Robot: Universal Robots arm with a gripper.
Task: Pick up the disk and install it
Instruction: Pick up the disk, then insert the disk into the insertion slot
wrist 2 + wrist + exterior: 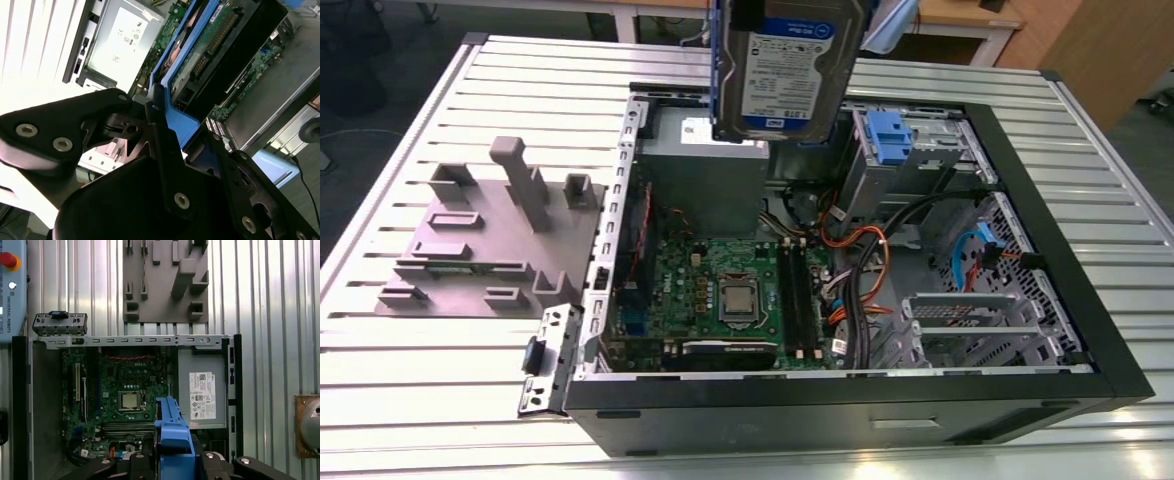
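- The end effector (172,452) is closed on the disk (785,70). In both wrist views its black fingers (164,145) clamp the blue carrier frame from both sides.
- The disk hangs in the air, clear of the counter (427,400). It stands upright on its short edge, with the white-and-blue label facing the exterior camera.
- Clock positions are read on the exterior view. The disk is at 12 o'clock over the open computer case (854,410), and its lower edge overlaps the grey power supply (707,170).
- The motherboard (720,280) lies at 6 o'clock of the disk, on the case floor.
- A small blue clip (889,140) sits in the drive bay at 4 o'clock of the disk, apart from it.
- A grey fixture plate (467,250) lies on the counter at 9 o'clock of the case, just beside its wall.
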